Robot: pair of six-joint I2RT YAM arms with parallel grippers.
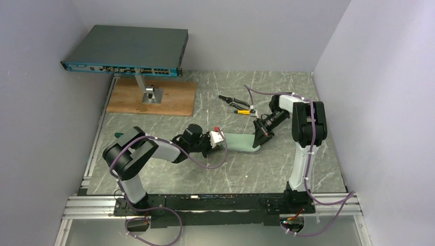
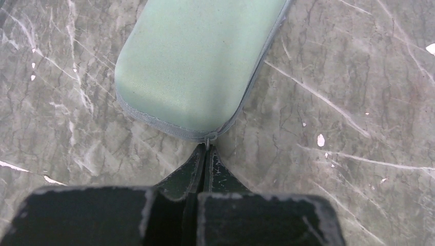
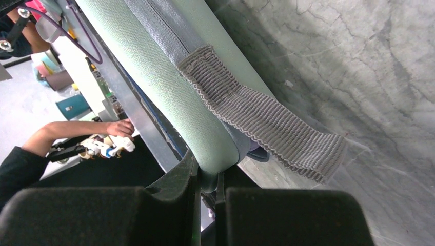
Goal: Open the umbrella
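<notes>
The umbrella is out of view. A pale grey-green oval zipped case (image 1: 240, 142) lies on the marble table between the two arms. My left gripper (image 1: 221, 139) is at the case's left end, shut on the small zipper pull (image 2: 208, 138), with its fingertips (image 2: 199, 159) pressed together just below the case (image 2: 200, 61). My right gripper (image 1: 260, 137) is shut on the right end of the case (image 3: 164, 87), whose edge sits between the jaws and is tilted up. A grey woven tab (image 3: 267, 123) hangs from the case's seam.
A network switch (image 1: 125, 51) stands on a post over a wooden board (image 1: 154, 97) at the back left. Small hand tools (image 1: 237, 104) lie behind the case. Walls close in the left, back and right. A person's arm (image 3: 77, 130) shows beyond the table.
</notes>
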